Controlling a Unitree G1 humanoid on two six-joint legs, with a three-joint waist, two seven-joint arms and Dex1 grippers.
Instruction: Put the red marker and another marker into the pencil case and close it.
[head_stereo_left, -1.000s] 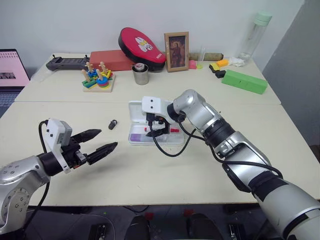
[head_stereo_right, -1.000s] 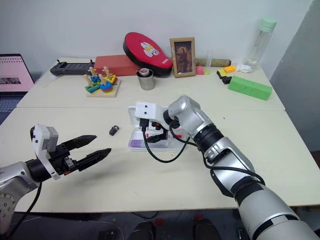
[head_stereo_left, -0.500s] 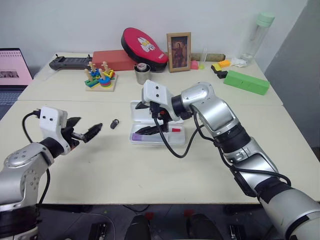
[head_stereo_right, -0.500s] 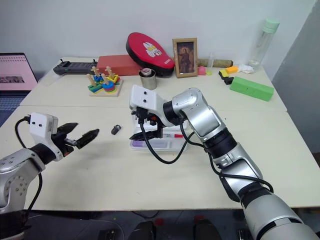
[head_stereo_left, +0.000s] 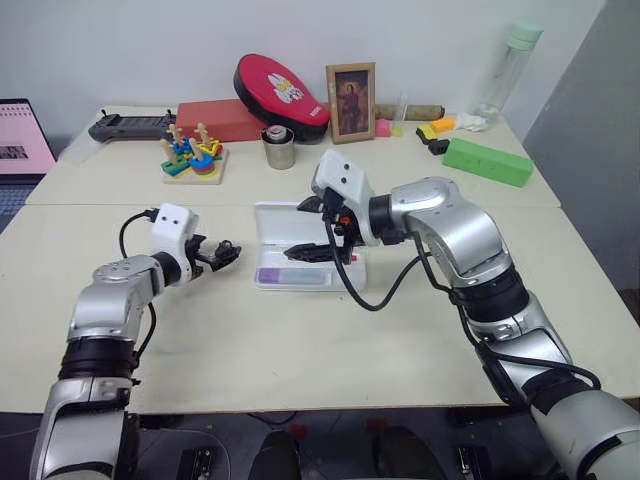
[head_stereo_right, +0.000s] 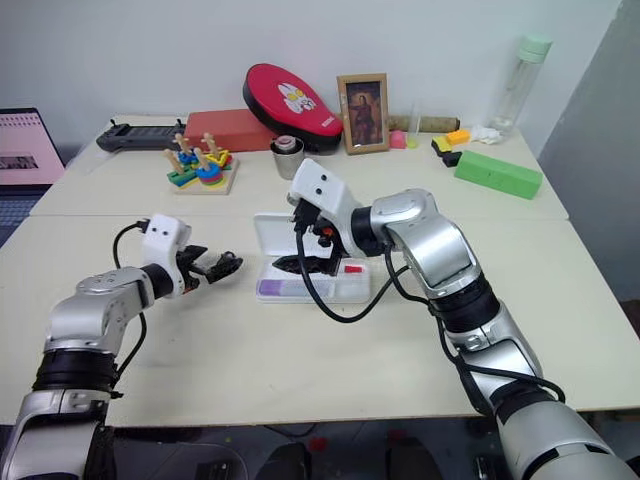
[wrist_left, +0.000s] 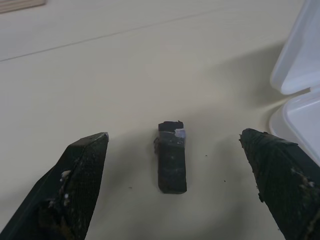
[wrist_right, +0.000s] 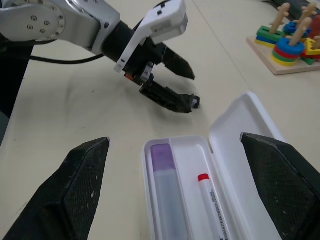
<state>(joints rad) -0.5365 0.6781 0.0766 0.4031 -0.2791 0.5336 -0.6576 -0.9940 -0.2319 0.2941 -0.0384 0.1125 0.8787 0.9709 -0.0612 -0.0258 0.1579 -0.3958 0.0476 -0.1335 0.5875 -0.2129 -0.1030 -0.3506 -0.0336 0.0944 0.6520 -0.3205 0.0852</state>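
Observation:
The pencil case (head_stereo_left: 280, 220) lies open in the middle of the table, its lid (wrist_right: 245, 130) tipped back. In its tray lie the pale-lavender marker (wrist_right: 165, 200) and, beside it, the thin red marker (wrist_right: 212, 205). My right gripper (head_stereo_left: 300, 232) hovers open above the case with nothing between its fingers (wrist_right: 85, 185). My left gripper (head_stereo_left: 225, 250) is low over the table to the left of the case and is open. Its fingertips (wrist_left: 90, 155) stand either side of a small black piece (wrist_left: 171, 162) without touching it.
Along the back stand a peg stacking toy (head_stereo_left: 192, 160), a metal cup (head_stereo_left: 279, 150), a red box (head_stereo_left: 225, 118), a red oval pad (head_stereo_left: 280, 85), a picture frame (head_stereo_left: 352, 88), a green block (head_stereo_left: 488, 162) and a bottle (head_stereo_left: 508, 70). A laptop (head_stereo_left: 20, 135) sits at far left.
My left gripper has reached forward and down to the small black piece, which now lies between its open fingers. My right gripper has lifted and drawn back a little above the case.

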